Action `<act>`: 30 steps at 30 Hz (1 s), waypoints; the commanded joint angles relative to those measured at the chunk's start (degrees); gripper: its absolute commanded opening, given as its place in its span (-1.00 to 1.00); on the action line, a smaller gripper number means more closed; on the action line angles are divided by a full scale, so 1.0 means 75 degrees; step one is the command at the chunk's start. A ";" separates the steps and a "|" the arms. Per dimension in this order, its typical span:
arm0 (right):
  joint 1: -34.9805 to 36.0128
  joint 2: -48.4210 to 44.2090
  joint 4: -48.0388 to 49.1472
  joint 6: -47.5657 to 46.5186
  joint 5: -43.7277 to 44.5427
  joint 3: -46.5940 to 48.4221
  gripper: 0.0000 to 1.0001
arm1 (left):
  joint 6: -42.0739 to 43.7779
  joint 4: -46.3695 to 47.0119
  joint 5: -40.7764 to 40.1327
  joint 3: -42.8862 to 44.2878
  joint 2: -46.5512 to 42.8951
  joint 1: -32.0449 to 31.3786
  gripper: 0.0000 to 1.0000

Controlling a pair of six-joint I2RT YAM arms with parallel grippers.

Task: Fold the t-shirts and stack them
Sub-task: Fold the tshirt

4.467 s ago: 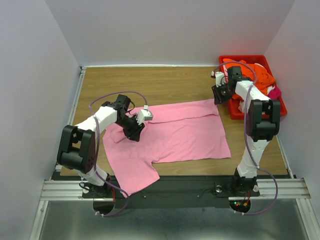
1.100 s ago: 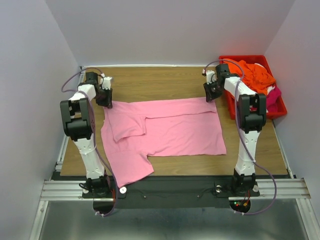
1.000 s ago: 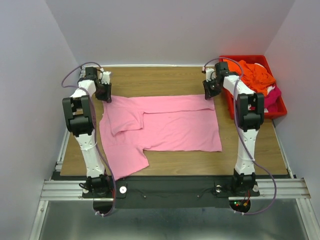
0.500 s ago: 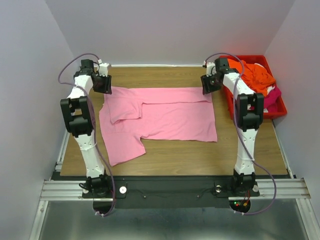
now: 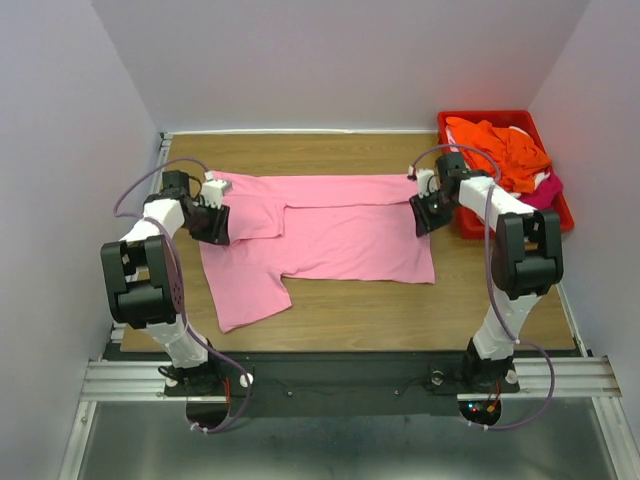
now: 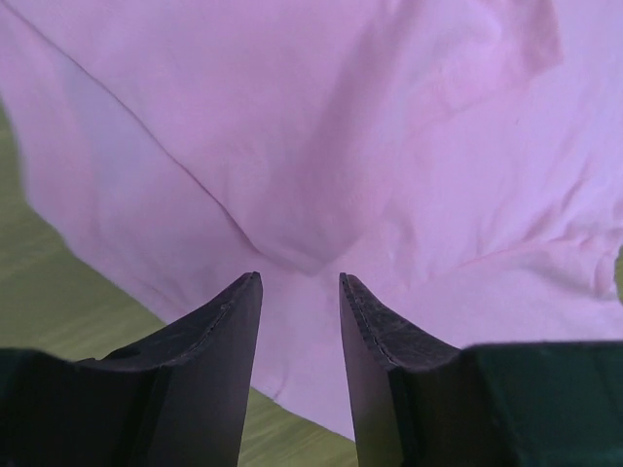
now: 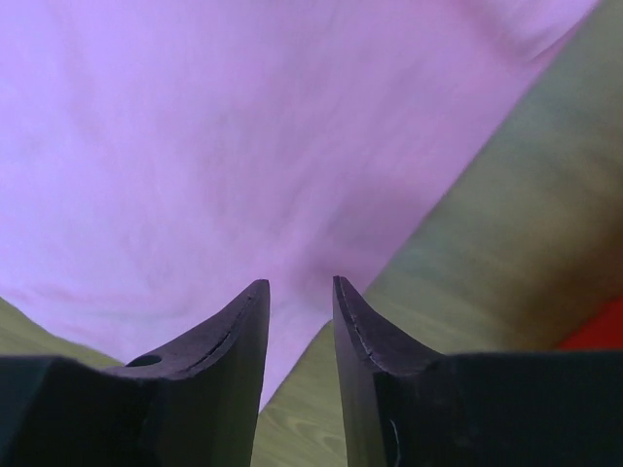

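Hovering over pink t-shirt, L fingers and R fingers part-open, gripping nothing.

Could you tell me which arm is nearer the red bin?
Right. The right arm is just beside the red bin; the left arm is across the pink t-shirt.

The left arm and the right arm are white tubes with chunky black joints. A thin purple cable loops out behind each wrist. The left gripper and the right gripper each have two smooth black fingers, curved like horns with thin tips.
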 commanded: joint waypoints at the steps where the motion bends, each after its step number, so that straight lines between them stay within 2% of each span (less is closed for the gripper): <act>1: 0.0128 -0.0146 -0.0213 -0.0212 0.0079 -0.0688 -0.25 | 0.0297 0.0025 -0.0198 -0.0636 -0.0417 0.0040 -0.03; 10: 0.0140 0.0581 -0.0049 -0.0458 0.1040 -0.0806 -0.30 | 0.0262 0.0283 -0.0948 -0.1047 0.0086 0.0086 -0.06; 14: 0.0140 0.0267 -0.0072 -0.0493 0.1030 -0.0666 -0.27 | 0.0729 -0.0325 -0.0587 -0.0638 0.0181 0.0157 -0.07; 20: 0.0164 -0.1093 -0.0762 -0.0984 0.0291 -0.0723 0.17 | 0.2346 -0.1684 0.0246 -0.0508 -0.1270 0.0180 0.11; 25: 0.0572 -0.2147 -0.1080 -0.1582 0.0513 -0.1576 0.17 | 0.4021 -0.2680 0.0330 -0.1304 -0.2652 0.0134 0.23; 30: 0.1065 -0.2547 -0.0637 -0.1677 0.1180 -0.2469 0.08 | 0.4762 -0.2402 -0.0701 -0.2393 -0.3474 0.0005 0.24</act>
